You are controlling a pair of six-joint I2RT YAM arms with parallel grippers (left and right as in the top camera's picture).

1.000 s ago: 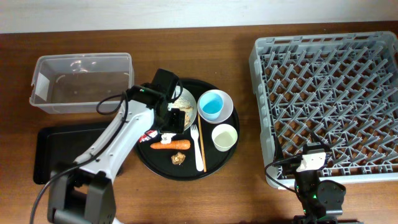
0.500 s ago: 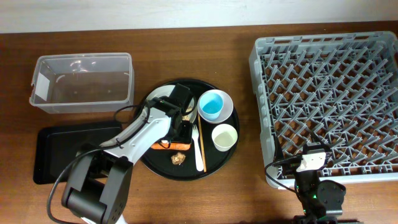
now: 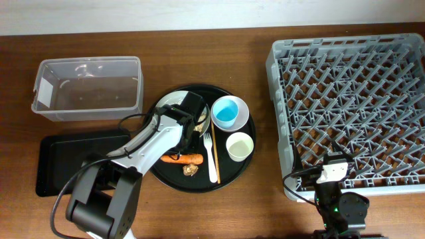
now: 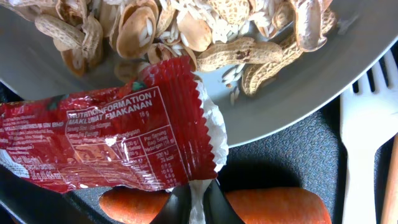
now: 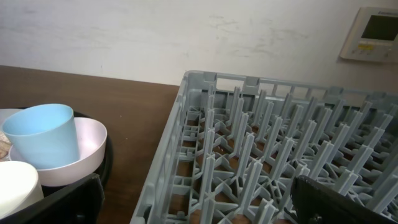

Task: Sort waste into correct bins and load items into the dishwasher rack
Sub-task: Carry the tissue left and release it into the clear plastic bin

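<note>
The left end effector (image 4: 196, 206) is clamping the red wrapper (image 4: 112, 143) by its white edge at the plate (image 4: 280, 93) rim, seemingly to bin it

Glossy crinkled wrapper (image 4: 118, 143), smooth plate (image 4: 298, 81)

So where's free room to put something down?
Bare wood between the round black tray and the grey rack, and in front of that tray. The clear tub and shallow black tray look empty. The round tray is crowded; the left gripper holds the red snack wrapper there.
</note>
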